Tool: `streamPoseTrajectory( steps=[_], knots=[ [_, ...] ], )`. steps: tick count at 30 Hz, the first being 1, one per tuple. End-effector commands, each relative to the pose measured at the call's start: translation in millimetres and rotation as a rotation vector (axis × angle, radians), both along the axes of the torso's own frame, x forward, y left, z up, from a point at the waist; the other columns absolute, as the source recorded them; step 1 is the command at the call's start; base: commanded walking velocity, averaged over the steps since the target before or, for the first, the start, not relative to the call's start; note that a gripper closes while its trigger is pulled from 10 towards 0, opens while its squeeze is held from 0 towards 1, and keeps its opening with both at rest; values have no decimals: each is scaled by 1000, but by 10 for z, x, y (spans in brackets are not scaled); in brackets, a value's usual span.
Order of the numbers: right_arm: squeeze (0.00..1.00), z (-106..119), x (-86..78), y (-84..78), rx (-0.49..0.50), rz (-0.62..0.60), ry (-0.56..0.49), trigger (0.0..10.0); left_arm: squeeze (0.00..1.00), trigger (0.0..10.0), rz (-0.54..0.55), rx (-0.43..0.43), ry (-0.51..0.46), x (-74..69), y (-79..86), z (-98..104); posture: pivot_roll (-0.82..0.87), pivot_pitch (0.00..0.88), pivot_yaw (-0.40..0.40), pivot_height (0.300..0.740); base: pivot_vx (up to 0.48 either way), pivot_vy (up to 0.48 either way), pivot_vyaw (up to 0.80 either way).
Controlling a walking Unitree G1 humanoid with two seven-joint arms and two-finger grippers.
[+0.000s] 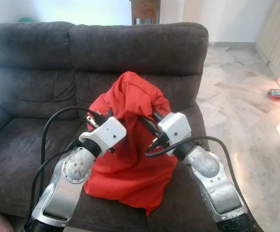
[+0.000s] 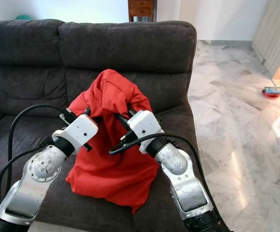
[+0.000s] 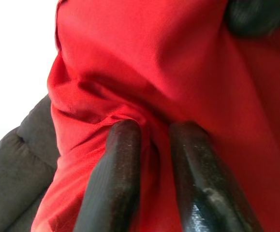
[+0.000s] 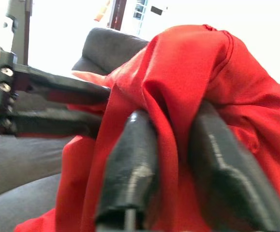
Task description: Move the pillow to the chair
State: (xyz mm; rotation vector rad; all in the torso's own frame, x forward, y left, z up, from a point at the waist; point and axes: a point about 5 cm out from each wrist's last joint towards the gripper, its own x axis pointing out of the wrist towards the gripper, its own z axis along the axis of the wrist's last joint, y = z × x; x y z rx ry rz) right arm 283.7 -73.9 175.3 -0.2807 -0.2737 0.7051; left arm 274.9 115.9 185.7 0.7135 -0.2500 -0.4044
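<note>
A limp red pillow (image 1: 130, 159) stands bunched up on the right seat of a dark grey sofa (image 1: 33, 72), its top pulled into a peak against the backrest. My left gripper (image 1: 103, 114) is pressed into the pillow's upper left side. In the left wrist view its two black fingers (image 3: 123, 159) pinch a fold of red cloth. My right gripper (image 1: 147, 118) holds the upper right side, and a ridge of red fabric (image 4: 171, 121) sits squeezed between its fingers (image 4: 135, 159). The fingertips of both are partly buried in the cloth.
The sofa's right armrest (image 1: 200, 121) borders a pale marble floor (image 1: 246, 96). A wooden piece of furniture (image 1: 144, 9) stands behind the backrest. A small red object (image 1: 279, 93) lies on the floor at far right.
</note>
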Motion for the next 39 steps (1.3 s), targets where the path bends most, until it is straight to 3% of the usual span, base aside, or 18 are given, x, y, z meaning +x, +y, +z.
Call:
streamPoseTrajectory(
  steps=[1,4,5,6,10,15,16,36,37,39],
  knots=[
    [1000,120,-46,91,33,37,-52,10000,1000,10000,-52,7,12,-25,-80,-9,8,31,28,740,0,0,0],
    [1000,149,-13,58,32,-4,-78,10000,1000,10000,-53,5,11,-21,-83,-4,11,33,28,740,0,0,0],
    [59,167,10,32,41,-35,-91,10000,1000,10000,-53,5,10,-21,-85,-3,11,33,28,740,0,0,0],
    [0,186,36,2,50,-67,-102,10000,1000,10000,-55,1,11,-20,-88,-2,13,34,28,740,0,0,0],
    [0,247,111,-96,84,-146,-126,10000,1000,10000,-58,-2,12,-21,-95,1,13,34,28,740,0,0,0],
    [0,256,115,-97,105,-142,-118,10000,1000,10000,-62,-2,10,-24,-108,7,14,34,29,740,0,0,0],
    [1000,251,103,-82,117,-128,-109,10000,1000,10000,-65,-4,11,-25,-113,8,17,34,28,740,0,0,0],
    [1000,241,34,39,110,-28,-108,10000,1000,10000,-42,1,-16,-3,-115,53,17,37,26,740,0,0,0],
    [1000,239,32,41,110,-27,-108,10000,0,10000,-3,20,-49,21,-78,82,18,36,25,740,0,0,0],
    [1000,238,31,43,107,-26,-110,10000,0,10000,31,23,-90,45,-43,137,18,36,25,740,0,0,0]
  ],
)
